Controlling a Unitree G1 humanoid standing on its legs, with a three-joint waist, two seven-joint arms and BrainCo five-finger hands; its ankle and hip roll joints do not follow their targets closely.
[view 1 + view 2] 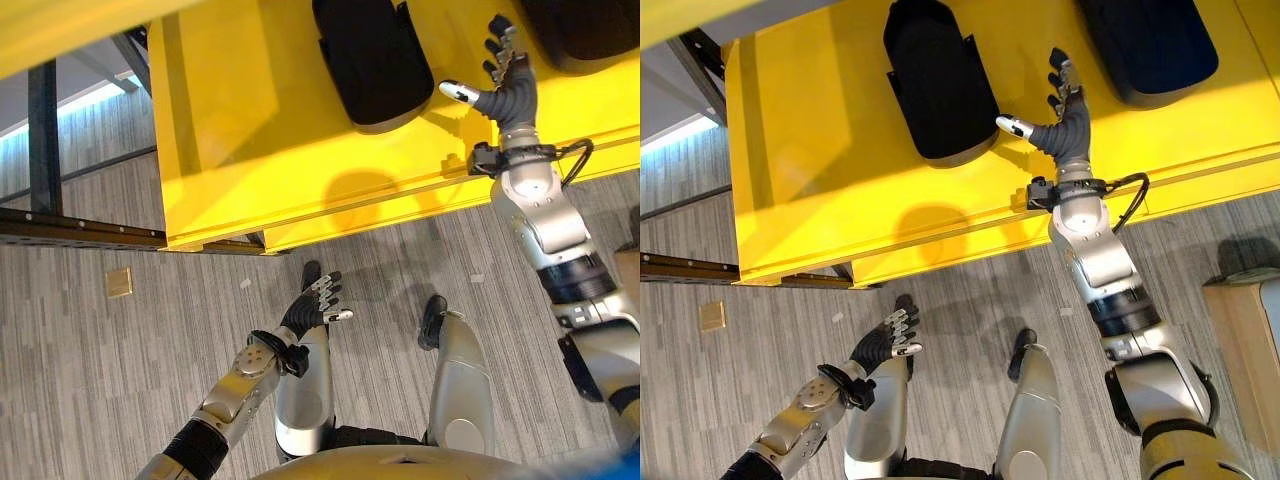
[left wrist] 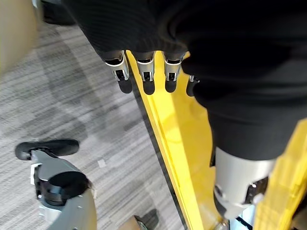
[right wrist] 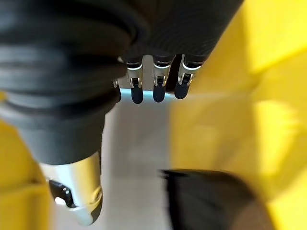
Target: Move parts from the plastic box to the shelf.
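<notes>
A yellow shelf (image 1: 240,130) spans the top of the eye views. On it lies a black moulded part (image 1: 372,60), and a second black part (image 1: 1150,45) lies further right. My right hand (image 1: 1068,120) is raised over the shelf between the two parts, fingers straight and thumb spread, holding nothing. Its wrist view has the straight fingers (image 3: 156,86) above one black part (image 3: 211,201). My left hand (image 1: 315,300) hangs low over the floor before the shelf's front edge, relaxed and empty. Its fingers (image 2: 144,76) point toward the shelf's yellow edge (image 2: 177,143).
A dark metal rail (image 1: 80,230) runs along the grey floor at the left, under the shelf's corner. A small tan plate (image 1: 119,282) is set in the floor nearby. A light wooden box (image 1: 1250,340) stands at the right edge.
</notes>
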